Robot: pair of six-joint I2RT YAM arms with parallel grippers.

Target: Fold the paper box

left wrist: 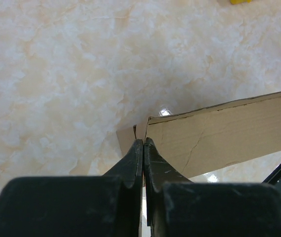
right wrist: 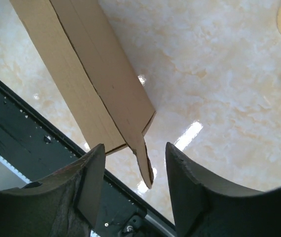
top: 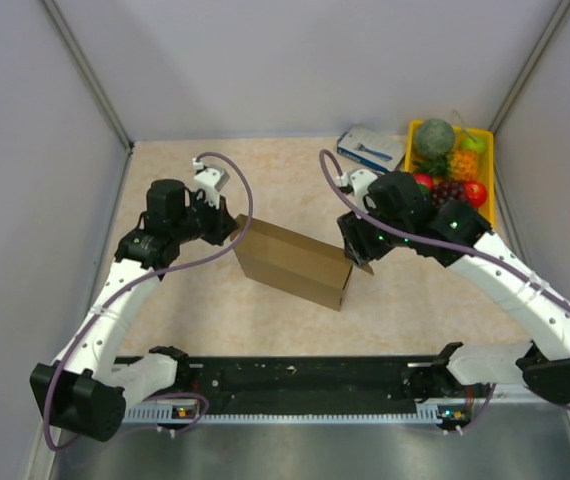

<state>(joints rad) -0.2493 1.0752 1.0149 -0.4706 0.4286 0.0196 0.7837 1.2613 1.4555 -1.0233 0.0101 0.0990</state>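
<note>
Pinching paper box (left wrist: 219, 133) corner, left fingers (left wrist: 130, 163) closed; right fingers (right wrist: 88, 182) apart, flap (right wrist: 143, 158) between.

Found no legible text, label, brand, number or sign in any of the three views. Noted blue-and-white print on the small carton (top: 370, 148) at the far side of the table, too small to read. Noted only plain brown faces on the paper box (top: 295, 262).

Fruit tray (top: 488, 165) beside printed carton (top: 370, 148)
</note>
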